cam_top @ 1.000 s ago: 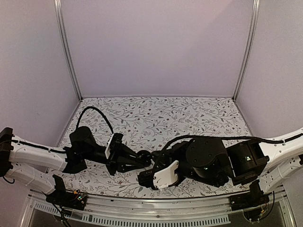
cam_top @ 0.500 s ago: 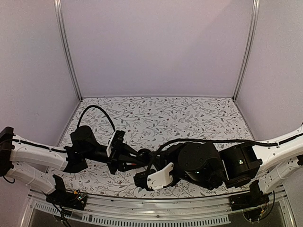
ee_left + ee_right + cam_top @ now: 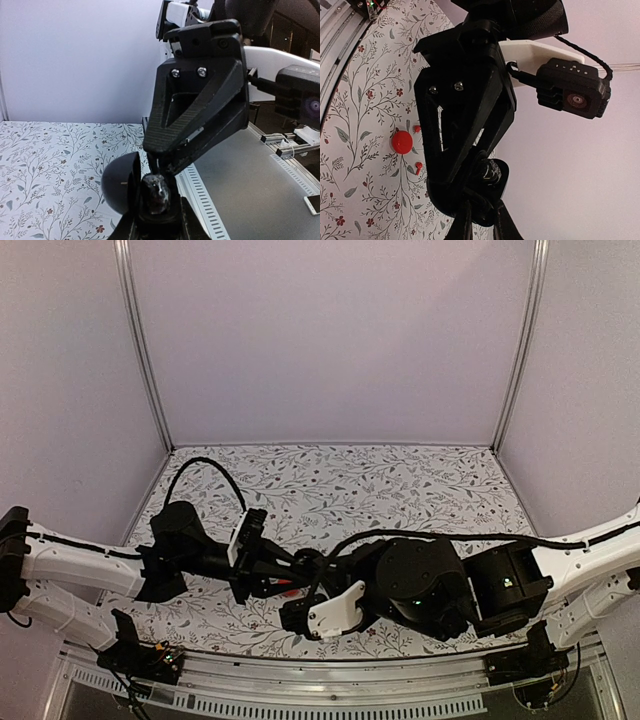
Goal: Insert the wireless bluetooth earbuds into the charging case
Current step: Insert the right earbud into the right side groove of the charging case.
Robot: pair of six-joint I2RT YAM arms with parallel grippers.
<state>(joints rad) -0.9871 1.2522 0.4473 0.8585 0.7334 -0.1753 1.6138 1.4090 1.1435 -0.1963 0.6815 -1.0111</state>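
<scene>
My left gripper (image 3: pixel 297 569) (image 3: pixel 156 222) is shut on the base of an open black charging case (image 3: pixel 120 182), whose round lid stands up on the left. A glossy black earbud (image 3: pixel 155 192) sits in the case's well. My right gripper (image 3: pixel 312 580) (image 3: pixel 483 216) reaches down onto it from above, its fingertips (image 3: pixel 159 167) pinched on the earbud's top. The right wrist view shows the case (image 3: pixel 501 176) just past its own fingers. Two red earbuds (image 3: pixel 417 128) (image 3: pixel 418 166) lie loose on the table beside a round red case (image 3: pixel 401 142).
The floral tablecloth (image 3: pixel 380 485) covers the table, with grey walls on three sides. The metal rail (image 3: pixel 330 695) runs along the near edge. Both arms crowd the near middle, wrist against wrist. The red pieces lie under the left gripper.
My arms have barely moved, and the two grippers still meet over the case.
</scene>
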